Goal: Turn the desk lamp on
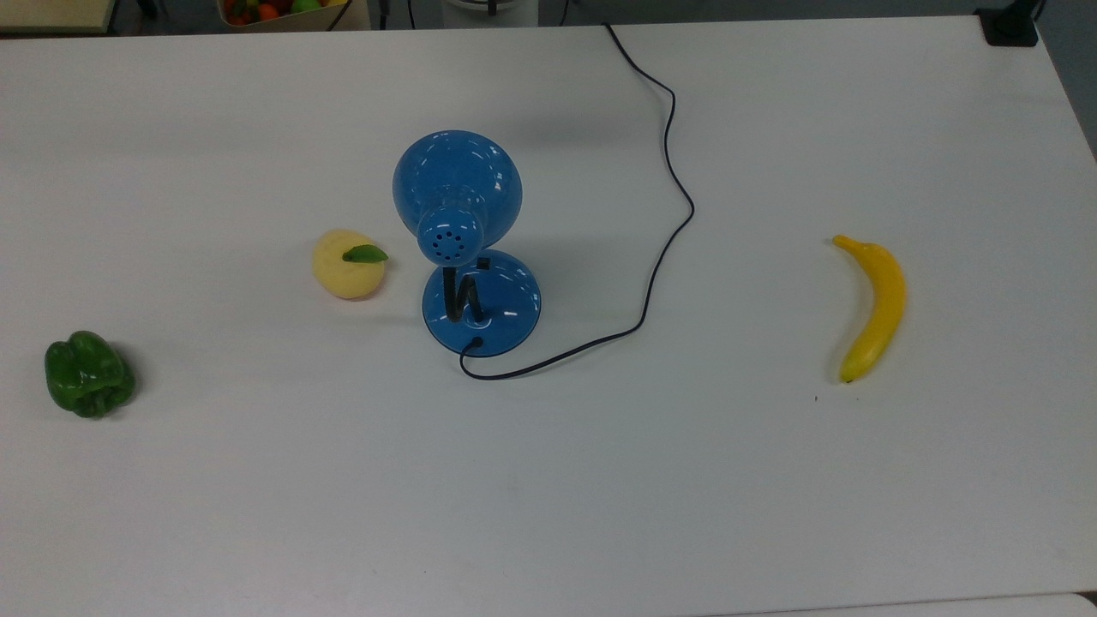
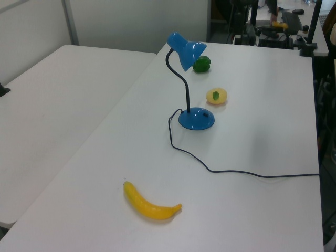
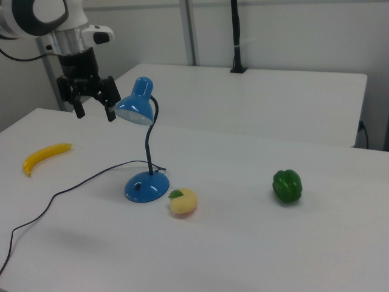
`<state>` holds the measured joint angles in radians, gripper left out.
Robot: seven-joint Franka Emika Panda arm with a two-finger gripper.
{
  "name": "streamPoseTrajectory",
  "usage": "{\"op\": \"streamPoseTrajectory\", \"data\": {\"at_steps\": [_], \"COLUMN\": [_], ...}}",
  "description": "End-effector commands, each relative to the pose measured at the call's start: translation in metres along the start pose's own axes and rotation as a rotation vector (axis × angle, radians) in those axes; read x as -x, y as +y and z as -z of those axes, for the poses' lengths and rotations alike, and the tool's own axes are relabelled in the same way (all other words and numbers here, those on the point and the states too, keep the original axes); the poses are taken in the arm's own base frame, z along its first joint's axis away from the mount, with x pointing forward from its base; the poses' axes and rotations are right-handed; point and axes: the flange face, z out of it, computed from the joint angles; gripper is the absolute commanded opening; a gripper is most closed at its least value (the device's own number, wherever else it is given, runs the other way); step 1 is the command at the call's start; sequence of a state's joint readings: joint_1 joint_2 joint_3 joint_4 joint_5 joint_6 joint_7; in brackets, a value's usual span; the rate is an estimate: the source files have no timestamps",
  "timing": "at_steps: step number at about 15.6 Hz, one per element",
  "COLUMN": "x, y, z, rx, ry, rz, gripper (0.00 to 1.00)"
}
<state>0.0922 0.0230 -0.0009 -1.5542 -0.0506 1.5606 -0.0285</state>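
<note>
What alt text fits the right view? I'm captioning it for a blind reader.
A blue desk lamp stands on a white table, with a robot gripper hanging open beside its shade. A banana, a yellow fruit and a green bell pepper lie around it.

White bench is carrying three fruit/veg items, all well apart. In top view a yellow banana is lying toward the right, a green bell pepper is sitting far left, w/ a pale yellow fruit w/ a green leaf resting between them. A second white table is standing behind in right view.
</note>
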Motion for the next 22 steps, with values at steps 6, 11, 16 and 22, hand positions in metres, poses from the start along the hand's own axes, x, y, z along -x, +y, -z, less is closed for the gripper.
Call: {"op": "streamPoseTrajectory", "data": {"at_steps": [6, 11, 16, 22], "x": [0.0096, 0.0099, 0.0100, 0.0094], "y": [0.0068, 0.0068, 0.0067, 0.0090], "z": [0.0029, 0.0026, 0.0019, -0.0002], "rx": [0.010, 0.010, 0.010, 0.008], "ry": [-0.029, -0.032, -0.033, -0.035], "rz": [-0.027, -0.027, -0.027, -0.028], "gripper": [1.00, 1.00, 1.00, 0.58]}}
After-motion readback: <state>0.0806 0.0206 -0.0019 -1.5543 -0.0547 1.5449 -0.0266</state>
